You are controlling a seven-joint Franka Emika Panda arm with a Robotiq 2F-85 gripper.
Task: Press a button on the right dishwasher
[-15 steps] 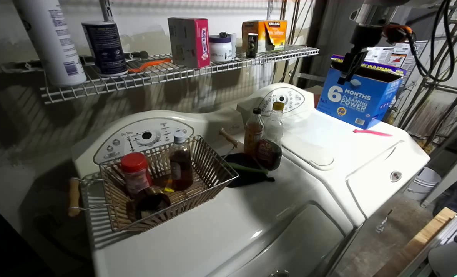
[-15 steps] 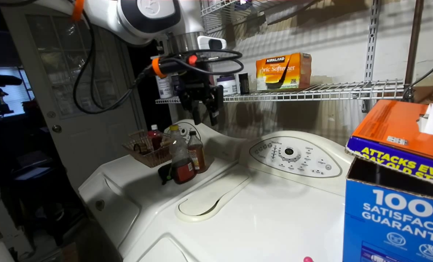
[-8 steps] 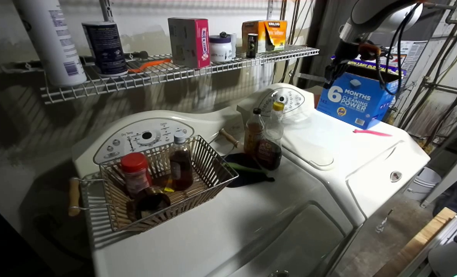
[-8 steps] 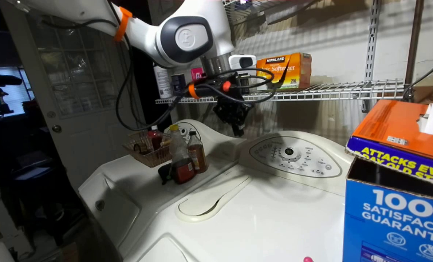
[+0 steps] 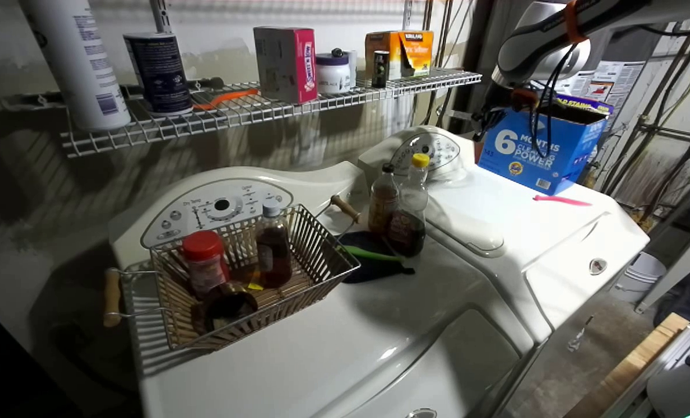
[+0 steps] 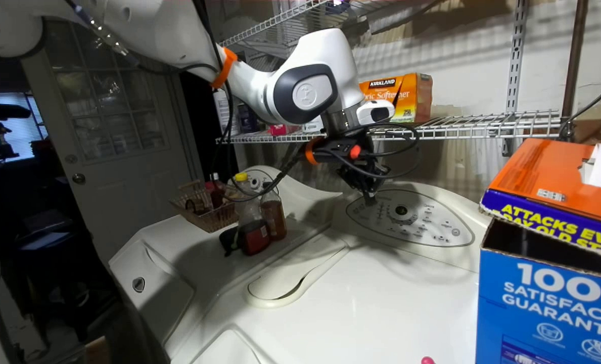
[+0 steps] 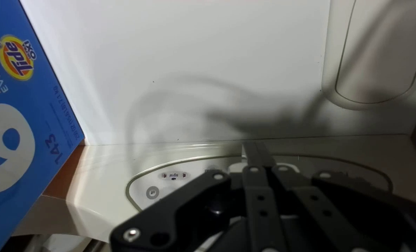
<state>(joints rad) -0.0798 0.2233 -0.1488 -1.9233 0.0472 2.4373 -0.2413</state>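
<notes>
Within the last second the black two-fingered pincer [image 6: 369, 198] has swung over from the side of the twin white appliance [image 5: 298, 360], and its tips now sit above one end of a rounded off-white control panel [image 6: 421, 225] with a round dial [image 6: 401, 210]. That panel is the raised back of the right washing machine [image 6: 366, 298], a big glossy top-loader whose flat lid spreads below and in front of the pincer. The fingers showed apart a second ago; in the wrist view they lie together, nothing visible between them, which I take as readiness to poke. Whether they touch the panel I can't tell, so I'd call this late approach, no press evident. A small grey round button [image 7: 152, 192] shows off to one side of the fingers; a sideways drift might knock the dial.

The counter [image 5: 513, 209] is just the machines' enamel tops. Beside the pincer stands an open blue cardboard detergent box [image 6: 548, 298]; on its other side are a clear yellow-capped bottle [image 5: 411, 226] and a brown slatted basket [image 5: 321, 249]. Behind and above it runs a white wire shelf [image 6: 482, 132]. The room is dim, with a pale panelled door [image 6: 128, 202] well beyond the pincer.
</notes>
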